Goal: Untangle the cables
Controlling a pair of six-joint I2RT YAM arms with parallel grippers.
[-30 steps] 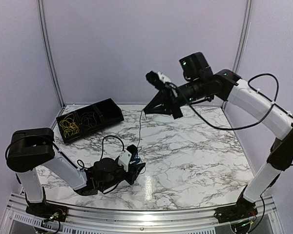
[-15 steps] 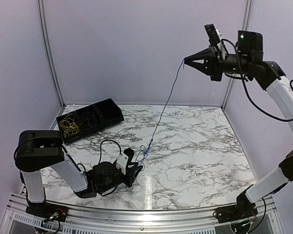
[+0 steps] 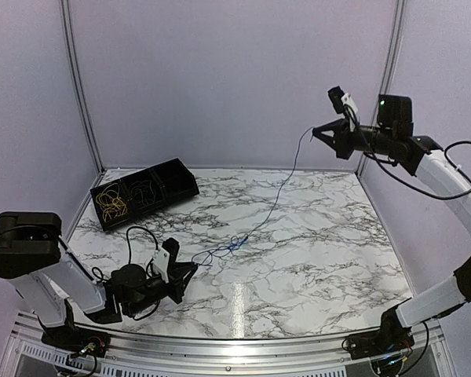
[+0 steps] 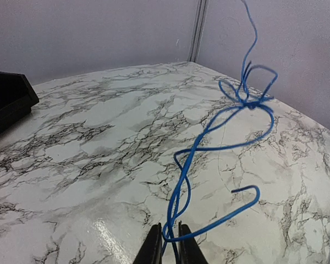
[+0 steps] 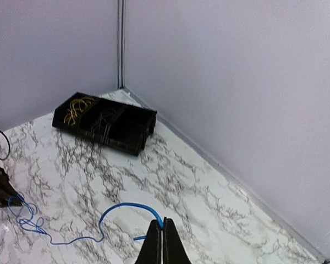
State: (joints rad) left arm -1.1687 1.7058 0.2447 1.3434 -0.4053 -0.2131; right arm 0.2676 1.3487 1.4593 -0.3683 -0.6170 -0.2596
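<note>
Your left gripper [image 3: 193,266] lies low over the marble table [image 3: 322,251] near its front left, fingers pinched together on one end of the blue cable [image 3: 234,243]. Your right gripper [image 3: 314,133] is raised high toward the back right corner, its fingers closed on the cable's other end. Between the two, the cable runs as one thin slanting line from the raised gripper down toward the table's middle, where it bunches into small loops around a knot before reaching the left fingertips. From the left wrist, the left gripper [image 4: 168,245] clamps strands of the blue cable [image 4: 252,103] right at its tips. The strands rise away together, cross, and spread into loops about a tight knot, and one free end curls just above the marble. From the right wrist, the right gripper [image 5: 161,231] shows its two tips pressed flat together on the blue cable [image 5: 129,205], which arches away and trails down to a tangle of loops far below on the table. At the back left stands a black tray [image 3: 153,209] with compartments. Yellow cables [image 3: 111,203] are coiled in its left section and dark cables [image 3: 145,191] lie in the one beside it. The same tray [image 5: 126,142] shows in the right wrist view, well apart from the blue cable.
</note>
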